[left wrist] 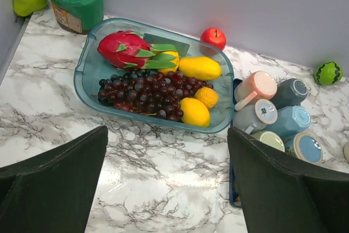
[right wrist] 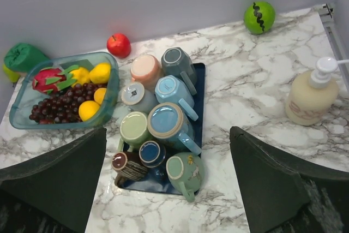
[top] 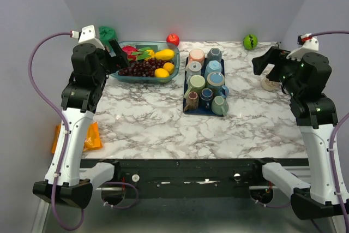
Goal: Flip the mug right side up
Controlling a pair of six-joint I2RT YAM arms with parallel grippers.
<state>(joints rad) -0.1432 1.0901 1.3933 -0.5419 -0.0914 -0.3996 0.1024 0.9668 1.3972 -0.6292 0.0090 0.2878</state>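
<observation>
Left pincer wide open, holds nothing. Right pincer wide open too, empty. Mugs crowded on tray, bottoms showing.

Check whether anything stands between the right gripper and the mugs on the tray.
Nothing visible does. The right gripper hangs open above the marble, facing the mugs on the tray. The soap bottle stands off to the right, out of that line. The mugs are packed against each other, so neighbours may crowd a grasp.

The left fingers hide part of the tray; the right arm hides most of the soap bottle.
</observation>
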